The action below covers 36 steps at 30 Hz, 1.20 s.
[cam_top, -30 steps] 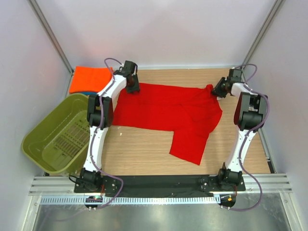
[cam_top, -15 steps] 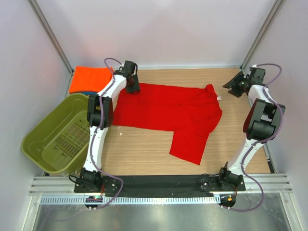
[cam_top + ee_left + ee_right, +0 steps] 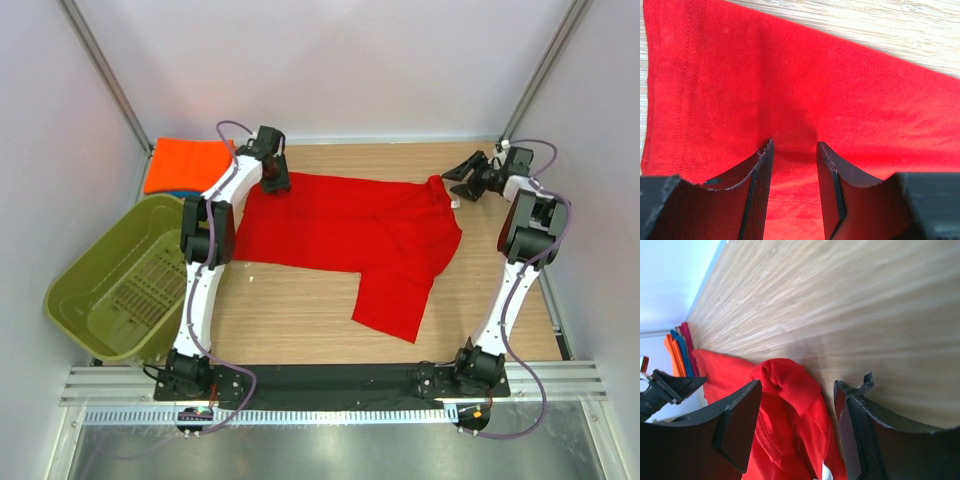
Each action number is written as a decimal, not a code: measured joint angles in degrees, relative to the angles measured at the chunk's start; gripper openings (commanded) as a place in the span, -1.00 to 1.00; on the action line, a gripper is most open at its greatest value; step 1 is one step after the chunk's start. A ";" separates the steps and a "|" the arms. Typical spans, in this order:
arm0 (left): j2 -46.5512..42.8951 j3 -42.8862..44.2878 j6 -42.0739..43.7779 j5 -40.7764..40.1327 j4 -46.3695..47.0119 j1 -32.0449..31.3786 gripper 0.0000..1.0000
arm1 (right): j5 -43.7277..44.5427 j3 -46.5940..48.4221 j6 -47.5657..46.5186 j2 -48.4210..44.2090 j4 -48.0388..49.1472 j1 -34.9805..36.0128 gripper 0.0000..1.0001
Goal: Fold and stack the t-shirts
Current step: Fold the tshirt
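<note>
Since the right gripper (image 3: 456,174) let go: we find it off the red shirt (image 3: 350,225), where a second ago it sat closed on the collar end. Half a second ago it stood farther out by the right wall; it has come back nearer.
Red shirt: unmoved across the top views. It lies spread on the table (image 3: 300,320), far half, with one part trailing toward the near edge.
Collar end: small hump at the right, white label (image 3: 455,203) just beside it.
Left arm: same place as before.
Around: orange shirt (image 3: 185,160) folded at the far left corner, blue shirt (image 3: 176,191) a sliver under it. The basket (image 3: 100,265) sits left of the table, tilted.
In the way: from the right wrist, the hump lies ahead between the fingers.
Right gripper (image 3: 797,387): jaws wide, nothing held, just right of the hump, apart from it.
Left gripper (image 3: 275,182): tips down on the shirt's far left corner, fingers (image 3: 762,165) partway apart, red cloth in the gap. We cannot tell if it is pinched.
</note>
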 measured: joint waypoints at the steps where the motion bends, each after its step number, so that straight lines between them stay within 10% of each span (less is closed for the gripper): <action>1: 0.00 0.00 0.00 -0.02 0.00 0.00 -0.17 | -0.81 1.53 -0.04 1.09 -0.04 0.09 0.33; 12: 0.00 0.00 0.02 -0.07 -0.02 0.00 -0.17 | -2.05 5.49 1.01 4.42 0.46 1.05 -0.97; 27: 0.00 0.00 -0.02 -0.28 -0.09 0.00 -0.17 | 9.29 5.35 -5.20 -5.01 0.98 4.28 -0.97; 36: 0.00 0.00 0.22 -0.26 -0.13 0.00 -0.16 | 11.50 8.31 -9.75 -5.16 -10.49 4.68 -0.03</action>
